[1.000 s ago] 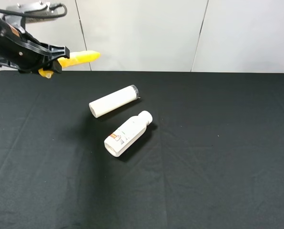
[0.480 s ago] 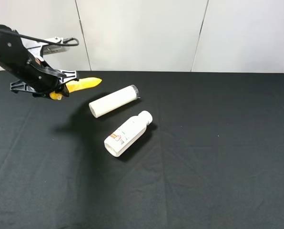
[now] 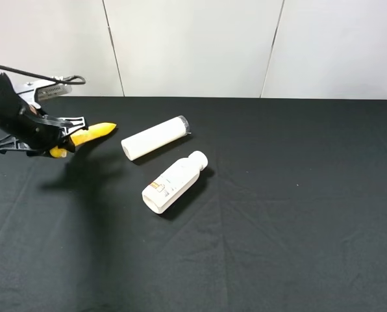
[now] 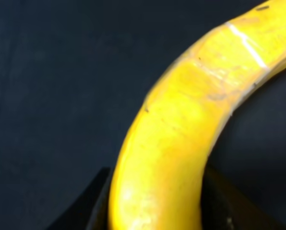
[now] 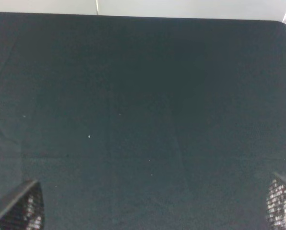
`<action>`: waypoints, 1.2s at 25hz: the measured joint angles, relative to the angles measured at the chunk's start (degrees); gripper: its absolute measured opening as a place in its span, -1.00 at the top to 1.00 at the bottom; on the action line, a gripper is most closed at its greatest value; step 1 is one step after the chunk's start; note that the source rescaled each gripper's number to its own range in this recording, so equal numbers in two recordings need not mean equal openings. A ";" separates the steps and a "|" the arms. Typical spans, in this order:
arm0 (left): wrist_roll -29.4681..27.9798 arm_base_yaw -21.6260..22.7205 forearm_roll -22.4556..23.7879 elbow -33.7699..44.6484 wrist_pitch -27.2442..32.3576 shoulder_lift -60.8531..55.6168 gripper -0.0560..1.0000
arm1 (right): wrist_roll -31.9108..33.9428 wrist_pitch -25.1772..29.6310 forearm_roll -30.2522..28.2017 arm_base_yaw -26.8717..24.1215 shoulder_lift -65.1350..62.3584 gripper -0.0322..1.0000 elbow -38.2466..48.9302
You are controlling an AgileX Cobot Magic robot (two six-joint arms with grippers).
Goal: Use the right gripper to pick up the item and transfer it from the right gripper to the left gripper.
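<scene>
At the far left of the high view, the left gripper (image 3: 65,139) hung over the black surface (image 3: 297,234). Its fingers (image 4: 96,207) were clamped tight on the banana (image 3: 91,133). The yellow banana stuck out to the right from between them, and its tip pointed toward the white tube (image 3: 156,137). The banana was down low, its tip at the surface, and a dark shadow lay under it. In the left wrist view the banana (image 4: 181,134) filled most of the picture, with a pale band (image 4: 244,43) across it.

A little to the right of the banana, the white tube lay on its side. Just beside it, closer to the front, a white bottle (image 3: 174,182) with a cap and a label also lay on its side.

The right gripper (image 5: 155,208) showed only in its own wrist view. Its fingers (image 5: 20,211) were wide apart, with only the black surface between them.
</scene>
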 joint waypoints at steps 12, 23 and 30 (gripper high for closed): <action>0.77 0.00 0.09 0.82 -2.10 0.00 0.88 | 0.00 0.00 0.01 0.00 0.00 -1.00 0.00; 1.84 0.00 0.13 0.82 -4.38 0.00 -0.97 | 0.00 0.00 0.01 0.00 0.00 -1.00 0.00; 1.97 0.00 0.13 0.82 -3.29 -0.08 -1.00 | 0.00 0.00 0.01 0.00 0.00 -1.00 0.00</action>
